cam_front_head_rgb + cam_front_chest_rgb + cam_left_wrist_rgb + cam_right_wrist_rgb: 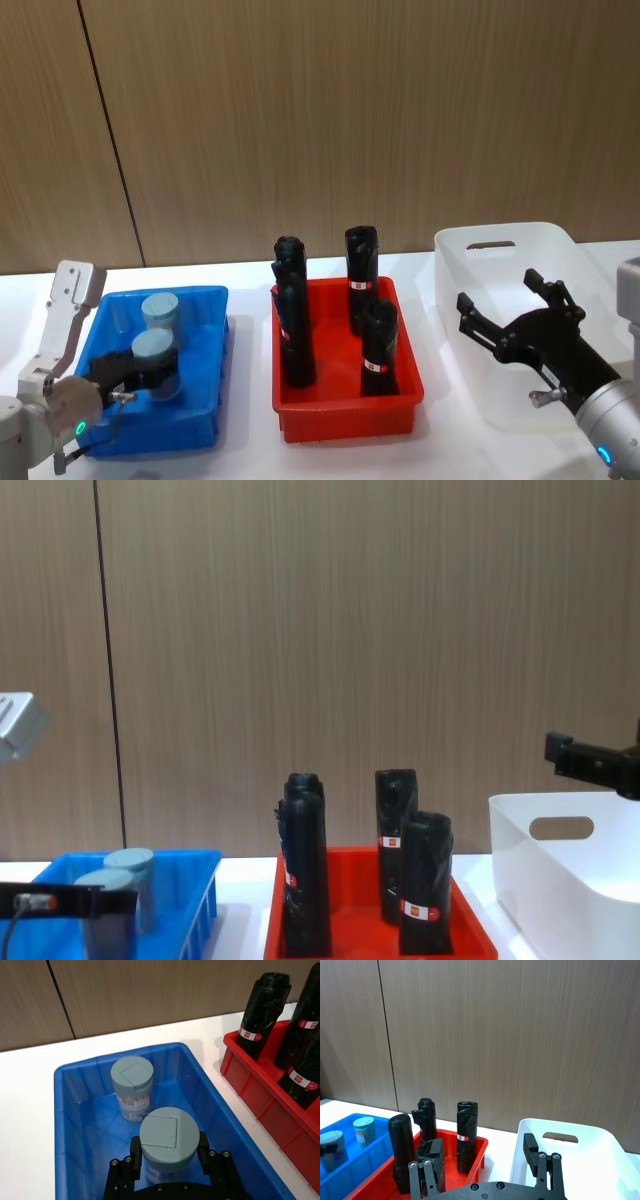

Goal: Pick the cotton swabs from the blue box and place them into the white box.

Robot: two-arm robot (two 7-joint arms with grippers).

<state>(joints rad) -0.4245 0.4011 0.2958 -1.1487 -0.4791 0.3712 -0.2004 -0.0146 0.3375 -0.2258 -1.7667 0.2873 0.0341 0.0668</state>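
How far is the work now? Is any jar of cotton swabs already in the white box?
Done: nothing yet, it seems; the white box holds no jar where its inside shows. In hand: the left hand sits around the nearer jar, which stands in the blue box. Left: carry that jar over, then the farther jar. The right hand hangs open over the white box.

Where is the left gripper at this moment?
In the head view the left gripper is at the robot's left, low inside the blue box, around the nearer cotton swab jar; the other jar stands just behind, the red tray to the right.
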